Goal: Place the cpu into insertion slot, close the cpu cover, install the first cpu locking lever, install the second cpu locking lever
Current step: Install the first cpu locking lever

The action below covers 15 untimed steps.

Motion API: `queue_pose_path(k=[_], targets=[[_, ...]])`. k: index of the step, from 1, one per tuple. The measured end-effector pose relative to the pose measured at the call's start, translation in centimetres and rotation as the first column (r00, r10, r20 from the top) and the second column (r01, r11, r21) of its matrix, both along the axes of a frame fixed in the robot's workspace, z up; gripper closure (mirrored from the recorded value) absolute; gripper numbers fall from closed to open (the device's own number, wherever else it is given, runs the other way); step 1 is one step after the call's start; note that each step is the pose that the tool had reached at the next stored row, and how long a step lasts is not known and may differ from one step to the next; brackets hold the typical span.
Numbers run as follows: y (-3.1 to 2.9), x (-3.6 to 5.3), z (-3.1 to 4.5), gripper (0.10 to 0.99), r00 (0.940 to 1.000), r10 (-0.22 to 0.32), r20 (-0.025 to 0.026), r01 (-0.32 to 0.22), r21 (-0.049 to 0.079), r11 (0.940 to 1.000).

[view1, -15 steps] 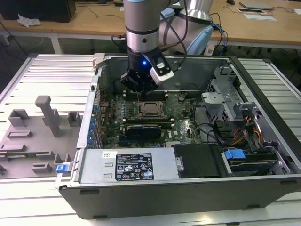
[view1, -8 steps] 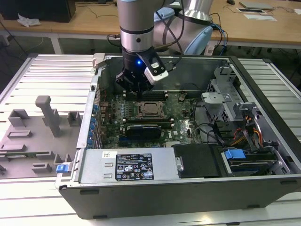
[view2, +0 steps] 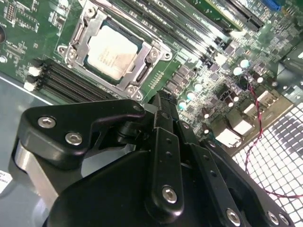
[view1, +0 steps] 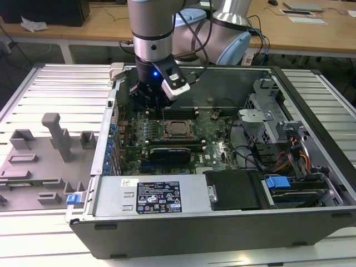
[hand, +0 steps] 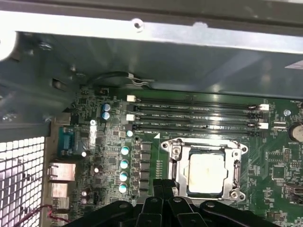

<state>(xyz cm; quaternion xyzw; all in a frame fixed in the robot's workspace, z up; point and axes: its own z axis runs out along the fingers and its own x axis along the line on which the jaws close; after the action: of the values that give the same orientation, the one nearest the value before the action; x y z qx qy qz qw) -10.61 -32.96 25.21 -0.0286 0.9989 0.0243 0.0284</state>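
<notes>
The cpu (view2: 112,49) (hand: 207,172), a pale metal square, lies flat in the insertion slot (view2: 152,54) on the green motherboard inside the open case. The grey cpu cover (view2: 78,38) (hand: 181,169) lies down around it as a frame. In the exterior view the cpu (view1: 178,128) sits mid-board. My gripper (view1: 146,103) hangs above the board toward the exterior view's left of the slot, touching nothing. In both wrist views the black fingers (view2: 160,101) (hand: 164,189) stand together, shut on nothing, a short way from the slot's edge.
Long black memory slots (hand: 194,116) (view2: 66,80) run beside the socket. Capacitors (hand: 124,163) and rear ports (hand: 59,172) lie near the gripper. The case wall (hand: 142,56) rises behind. A power supply (view1: 150,194), drive cage (view1: 267,111) and grey fixture tray (view1: 39,161) surround the board.
</notes>
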Motion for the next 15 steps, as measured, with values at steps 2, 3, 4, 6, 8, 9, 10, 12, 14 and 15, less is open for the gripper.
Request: queue_pose_path(k=[2, 3, 4, 6, 8, 9, 10, 12, 14, 15], targets=[[0.0, -0.1, 0.0, 0.98, 1.0, 0.0, 0.0006, 0.0, 0.014, 0.9999], [0.0, -0.14, 0.0, 0.98, 1.0, 0.0, 0.0008, 0.0, 0.02, 0.9998], [0.0, -0.17, 0.0, 0.98, 1.0, 0.0, 0.001, 0.0, 0.028, 0.9996], [0.0, -0.21, 0.0, 0.98, 1.0, 0.0, 0.0014, 0.0, 0.043, 0.9991], [0.01, -0.23, 0.0, 0.98, 1.0, 0.0, 0.0028, 0.0, 0.062, 0.9981], [0.0, -0.23, 0.05, 0.98, 1.0, 0.0, 0.003, 0.0, 0.062, 0.9981], [0.01, -0.23, 0.11, 0.98, 1.0, -0.001, 0.0033, 0.0, 0.062, 0.9981], [0.01, -0.22, 0.29, 0.98, 1.0, -0.001, 0.0042, 0.001, 0.062, 0.9981], [0.02, -0.23, 0.5, 0.98, 1.0, -0.001, 0.0059, 0.001, 0.062, 0.9981], [0.02, -0.23, 0.5, 0.98, 1.0, -0.001, 0.0067, 0.001, 0.063, 0.998]])
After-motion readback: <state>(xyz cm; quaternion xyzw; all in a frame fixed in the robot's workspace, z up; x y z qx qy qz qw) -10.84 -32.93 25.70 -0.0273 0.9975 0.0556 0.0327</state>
